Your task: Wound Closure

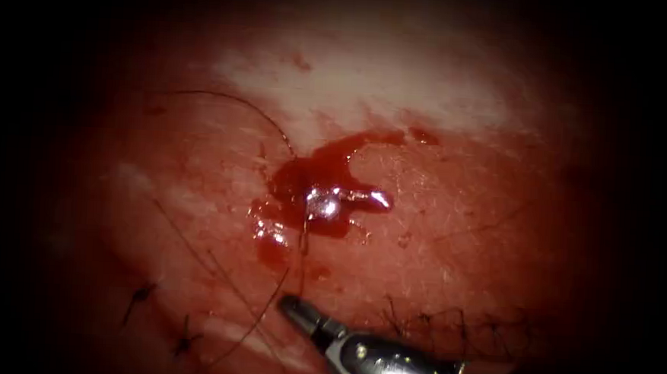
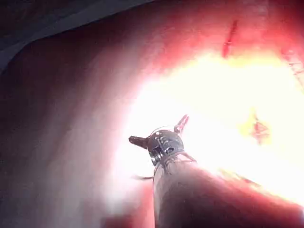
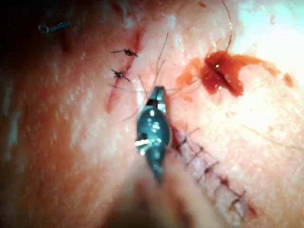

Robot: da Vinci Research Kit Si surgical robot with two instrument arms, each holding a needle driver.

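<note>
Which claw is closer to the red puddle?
Right. The right claw sits just below the red fluid, shut on the thread leading from it. The left claw hangs open, holding nothing, farther off.

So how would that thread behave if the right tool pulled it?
Probably floppy: the thread lies in loose curves on the tissue. Likely slippery where it crosses the red fluid. The right tool, jaws shut, grips it; the left tool is open, empty.
</note>
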